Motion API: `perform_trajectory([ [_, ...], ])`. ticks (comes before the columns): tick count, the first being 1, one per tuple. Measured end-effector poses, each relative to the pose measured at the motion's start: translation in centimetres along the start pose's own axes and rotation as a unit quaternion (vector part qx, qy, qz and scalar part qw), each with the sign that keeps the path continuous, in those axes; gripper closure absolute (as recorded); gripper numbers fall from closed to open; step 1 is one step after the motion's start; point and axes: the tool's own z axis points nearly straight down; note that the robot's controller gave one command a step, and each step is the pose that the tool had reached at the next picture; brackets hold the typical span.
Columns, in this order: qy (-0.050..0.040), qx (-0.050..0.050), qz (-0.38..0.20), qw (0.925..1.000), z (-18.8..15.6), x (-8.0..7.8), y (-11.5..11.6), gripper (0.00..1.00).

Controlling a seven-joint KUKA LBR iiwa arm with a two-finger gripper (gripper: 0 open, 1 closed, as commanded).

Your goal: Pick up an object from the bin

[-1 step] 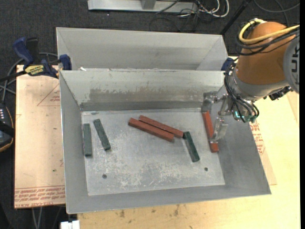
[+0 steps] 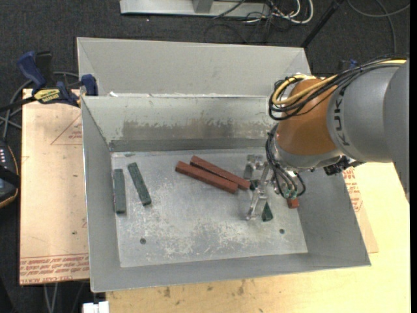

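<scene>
My gripper (image 2: 259,211) hangs low over the right part of the bin floor, its fingers a little apart with nothing between them. Two reddish-brown bars (image 2: 212,173) lie side by side, slanting from the bin's middle down toward the gripper; their right end is just left of the fingers. A small dark green piece (image 2: 266,214) sits on the floor right beside the fingertips.
Two grey-green bars (image 2: 120,190) (image 2: 139,184) lie at the bin's left side, far from the gripper. A small red bit (image 2: 294,203) sits to the right of the fingers. The arm with its orange cover and cables hangs over the bin's right wall.
</scene>
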Motion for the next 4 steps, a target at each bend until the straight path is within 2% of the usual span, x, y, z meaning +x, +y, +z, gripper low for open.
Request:
perform_trajectory([
  [1,-0.0053,-0.001,0.114,0.9935,1.19,-3.03,6.91,0.00],
  [2,-0.0051,0.000,0.115,0.9933,1.17,-3.04,6.61,1.00],
  [3,-0.0054,0.000,0.115,0.9933,1.17,-3.06,6.59,0.00],
  [4,-0.0052,0.000,0.115,0.9933,1.16,-3.05,6.62,1.00],
])
